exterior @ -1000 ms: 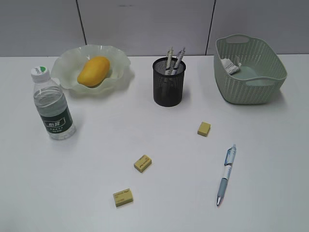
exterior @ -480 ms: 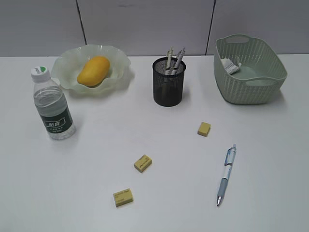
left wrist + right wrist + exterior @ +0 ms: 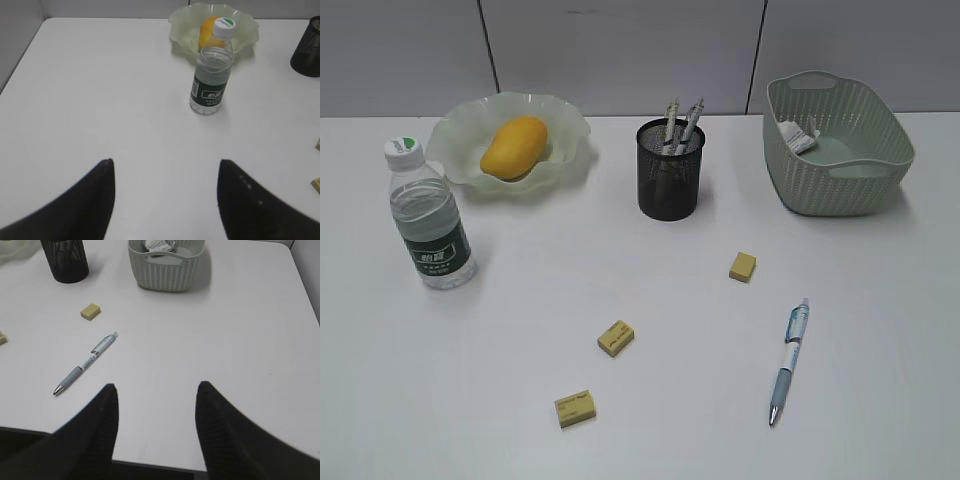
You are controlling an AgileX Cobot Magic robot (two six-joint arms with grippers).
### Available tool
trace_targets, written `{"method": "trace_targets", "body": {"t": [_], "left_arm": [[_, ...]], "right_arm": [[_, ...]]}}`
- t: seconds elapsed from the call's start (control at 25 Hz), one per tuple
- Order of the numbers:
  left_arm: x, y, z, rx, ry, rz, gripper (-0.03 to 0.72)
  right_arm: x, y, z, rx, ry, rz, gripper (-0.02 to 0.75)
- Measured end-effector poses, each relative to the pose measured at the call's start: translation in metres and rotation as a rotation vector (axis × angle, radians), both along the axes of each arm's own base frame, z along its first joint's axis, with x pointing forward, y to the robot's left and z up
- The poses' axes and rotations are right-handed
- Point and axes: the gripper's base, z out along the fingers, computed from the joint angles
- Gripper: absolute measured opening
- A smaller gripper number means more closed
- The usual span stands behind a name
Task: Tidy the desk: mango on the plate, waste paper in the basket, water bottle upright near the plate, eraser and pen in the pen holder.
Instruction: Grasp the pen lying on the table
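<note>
The left gripper (image 3: 165,200) stands with its jaws apart and nothing between them, above bare desk (image 3: 470,380); ahead of it the water bottle (image 3: 212,75) stands upright, cap up, just in front of the plate (image 3: 185,30), where the mango (image 3: 514,146) lies with its long axis slanting from near left to far right. The right gripper (image 3: 156,425) is likewise spread and empty over the desk's near edge; the pen (image 3: 85,363) lies loose ahead to its left, tip toward the gripper, its length running diagonally away to the right; three erasers (image 3: 615,337) lie scattered flat beyond it; the pen holder (image 3: 670,170) stands upright with two pens inside; the waste paper (image 3: 798,135) sits in the basket (image 3: 840,190).
</note>
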Motion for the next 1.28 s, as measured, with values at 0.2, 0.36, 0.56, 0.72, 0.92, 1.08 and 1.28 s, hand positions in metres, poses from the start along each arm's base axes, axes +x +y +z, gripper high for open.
{"method": "trace_targets", "body": {"t": [0.2,0.36,0.56,0.72,0.92,1.08,1.28], "left_arm": [[0.0,0.0,0.0,0.0,0.0,0.0,0.484],[-0.0001,-0.001,0.0,-0.01,0.001,-0.007,0.47],[0.0,-0.0007,0.0,-0.007,0.001,-0.005,0.465],[0.0,-0.0007,-0.0002,-0.007,0.001,-0.005,0.456],[0.0001,-0.0007,-0.0003,-0.007,0.002,-0.005,0.444],[0.0001,-0.0007,-0.0003,-0.007,0.002,-0.005,0.426],[0.0001,-0.0007,-0.0003,-0.007,0.002,-0.005,0.417]], "right_arm": [[0.0,0.0,0.0,0.0,0.0,0.0,0.405],[0.0,0.0,0.0,0.0,0.0,0.0,0.405],[0.0,0.0,0.0,0.0,0.0,0.0,0.405],[0.0,0.0,0.0,0.0,0.0,0.0,0.405],[0.0,0.0,0.0,0.0,0.0,0.0,0.405],[0.0,0.0,0.0,0.0,0.0,0.0,0.405],[0.0,0.0,0.0,0.0,0.0,0.0,0.405]]}}
